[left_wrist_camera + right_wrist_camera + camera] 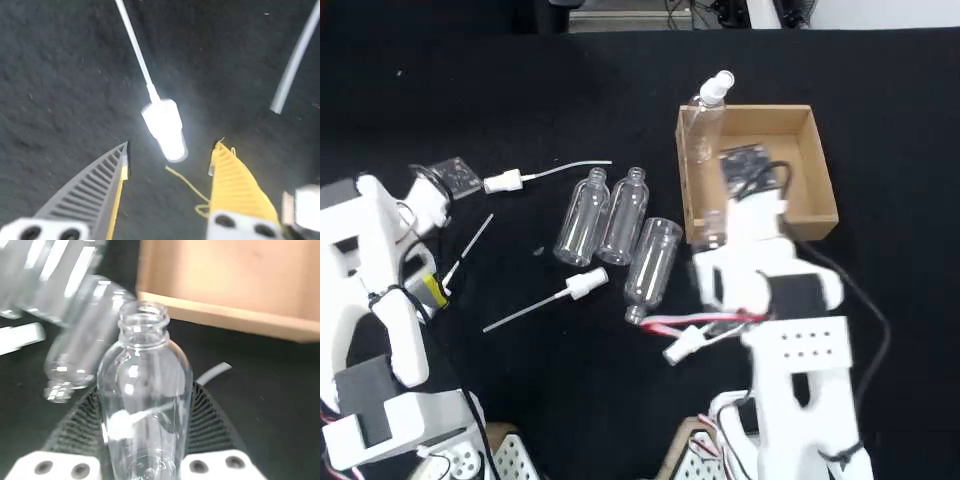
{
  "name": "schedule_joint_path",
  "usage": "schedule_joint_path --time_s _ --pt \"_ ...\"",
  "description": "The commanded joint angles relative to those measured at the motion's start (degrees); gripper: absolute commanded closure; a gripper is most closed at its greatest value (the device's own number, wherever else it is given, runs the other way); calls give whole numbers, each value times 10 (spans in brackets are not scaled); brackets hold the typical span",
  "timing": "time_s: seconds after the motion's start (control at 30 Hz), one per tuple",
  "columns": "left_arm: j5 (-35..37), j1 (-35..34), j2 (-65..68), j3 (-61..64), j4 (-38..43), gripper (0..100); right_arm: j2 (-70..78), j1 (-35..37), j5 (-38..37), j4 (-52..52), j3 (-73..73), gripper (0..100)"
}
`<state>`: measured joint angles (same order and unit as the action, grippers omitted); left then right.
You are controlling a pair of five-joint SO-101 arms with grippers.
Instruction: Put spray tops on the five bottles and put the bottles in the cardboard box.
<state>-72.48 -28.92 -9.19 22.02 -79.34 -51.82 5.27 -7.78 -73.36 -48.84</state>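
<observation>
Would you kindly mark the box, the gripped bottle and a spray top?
Box (820,170): high view, right wall.
Bottle (145,385): right wrist view, body.
Spray top (165,127): left wrist view, head.

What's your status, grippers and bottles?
Left gripper open at a spray top on the table. Right gripper shut on an uncapped bottle near the cardboard box. Three more bottles lying loose, uncapped. No obstruction seen.

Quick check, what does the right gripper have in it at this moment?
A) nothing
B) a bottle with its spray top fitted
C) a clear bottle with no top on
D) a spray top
C: in the right wrist view the right gripper is shut on a clear bottle whose threaded neck is open, with no spray top on it.
</observation>
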Motion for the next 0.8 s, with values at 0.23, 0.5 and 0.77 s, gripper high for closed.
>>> schedule_joint_path --time_s 0.23,0.5,0.77 --pt "520 -22 4 -65 -42 739 -38 20 6 86 -75 988" --pt "735 -22 4 58 -1 739 -38 21 8 92 -83 988" --pt "810 -93 4 109 149 739 -38 21 8 92 -83 988"
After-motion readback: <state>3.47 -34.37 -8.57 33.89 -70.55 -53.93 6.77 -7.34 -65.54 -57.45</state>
